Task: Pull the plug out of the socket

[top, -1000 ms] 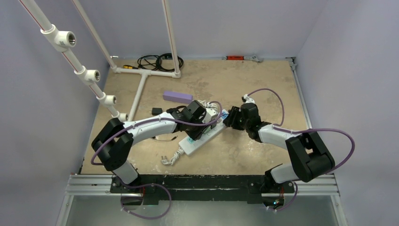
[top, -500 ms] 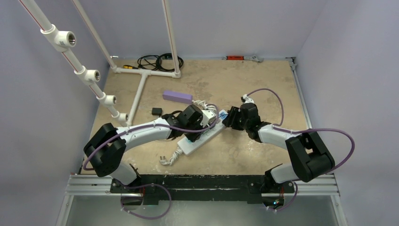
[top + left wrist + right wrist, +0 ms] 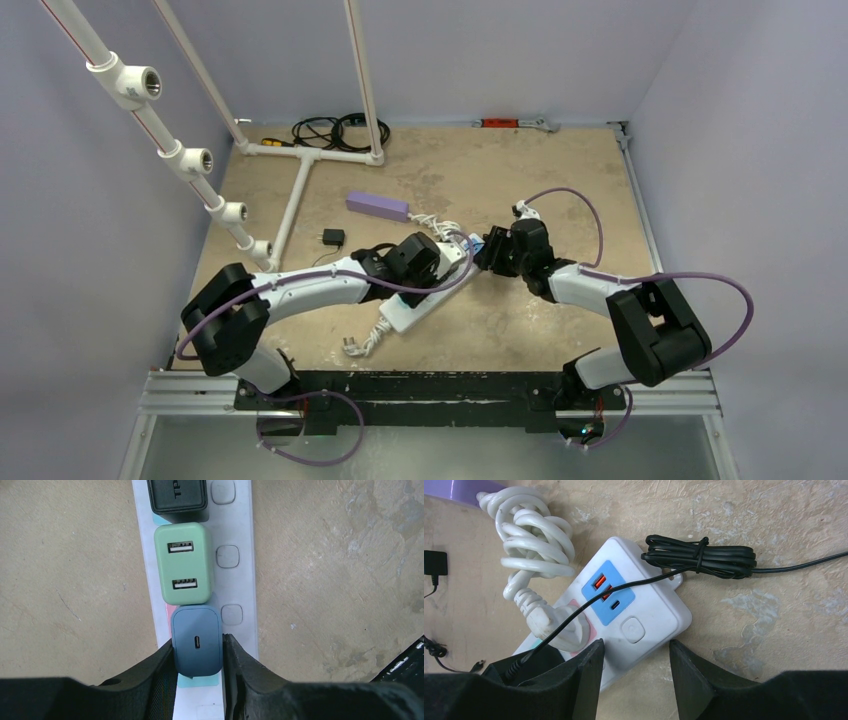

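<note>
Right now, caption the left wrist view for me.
Left gripper shut on the blue-grey plug, on the socket strip beside a green USB charger.

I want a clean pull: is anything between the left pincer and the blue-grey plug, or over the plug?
Nothing visible. The left pincer is closed on the blue-grey plug, one finger on each side. The green adapter sits right beside it on the power strip, not over it.
</note>
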{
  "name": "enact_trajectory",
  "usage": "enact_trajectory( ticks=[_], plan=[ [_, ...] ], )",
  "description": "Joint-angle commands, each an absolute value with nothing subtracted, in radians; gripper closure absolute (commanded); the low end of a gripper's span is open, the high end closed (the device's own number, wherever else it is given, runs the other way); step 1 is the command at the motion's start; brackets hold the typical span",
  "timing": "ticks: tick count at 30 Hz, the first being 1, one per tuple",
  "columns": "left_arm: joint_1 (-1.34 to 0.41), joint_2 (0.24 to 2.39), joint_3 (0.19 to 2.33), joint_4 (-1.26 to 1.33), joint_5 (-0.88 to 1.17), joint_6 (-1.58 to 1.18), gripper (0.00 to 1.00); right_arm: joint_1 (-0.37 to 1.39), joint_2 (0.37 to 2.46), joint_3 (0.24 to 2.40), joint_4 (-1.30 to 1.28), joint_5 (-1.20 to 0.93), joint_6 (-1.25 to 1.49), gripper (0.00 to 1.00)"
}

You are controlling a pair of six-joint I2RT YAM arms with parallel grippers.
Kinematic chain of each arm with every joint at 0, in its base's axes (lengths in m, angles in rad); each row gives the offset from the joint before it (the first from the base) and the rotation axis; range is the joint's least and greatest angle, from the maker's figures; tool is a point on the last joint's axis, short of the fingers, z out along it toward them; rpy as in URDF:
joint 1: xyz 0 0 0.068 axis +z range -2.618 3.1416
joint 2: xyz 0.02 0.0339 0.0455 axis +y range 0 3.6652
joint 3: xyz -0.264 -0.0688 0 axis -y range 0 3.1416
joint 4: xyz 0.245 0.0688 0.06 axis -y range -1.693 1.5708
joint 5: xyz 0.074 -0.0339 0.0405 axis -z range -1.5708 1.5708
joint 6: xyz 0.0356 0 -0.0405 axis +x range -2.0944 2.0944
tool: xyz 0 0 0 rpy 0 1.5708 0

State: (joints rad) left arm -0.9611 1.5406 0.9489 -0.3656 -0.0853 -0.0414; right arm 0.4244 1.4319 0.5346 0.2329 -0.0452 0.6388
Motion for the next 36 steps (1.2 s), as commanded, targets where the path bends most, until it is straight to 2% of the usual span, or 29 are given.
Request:
enact_trajectory(
  ticks=[1,20,26,32,36],
  plan=[
    [-0.914,1.536,0.992,-0.326,0.017,-0.042,1.0,0.421,1.449,0.553,0.212,-0.034,0.611,0.47],
    [-0.767,1.565,1.042,-0.387,0.2,-0.073,1.0,0.421,1.448,0.551,0.215,-0.04,0.609,0.46],
    [-0.782,1.521,1.021,-0.368,0.112,-0.064,1.0,0.421,1.447,0.548,0.215,-0.043,0.607,0.46],
    [-0.927,1.512,1.002,-0.376,-0.137,-0.026,1.0,0.422,1.448,0.55,0.215,-0.043,0.607,0.46],
    [-0.969,1.519,0.995,-0.372,-0.198,-0.025,1.0,0.421,1.45,0.551,0.215,-0.041,0.607,0.46]
  ],
)
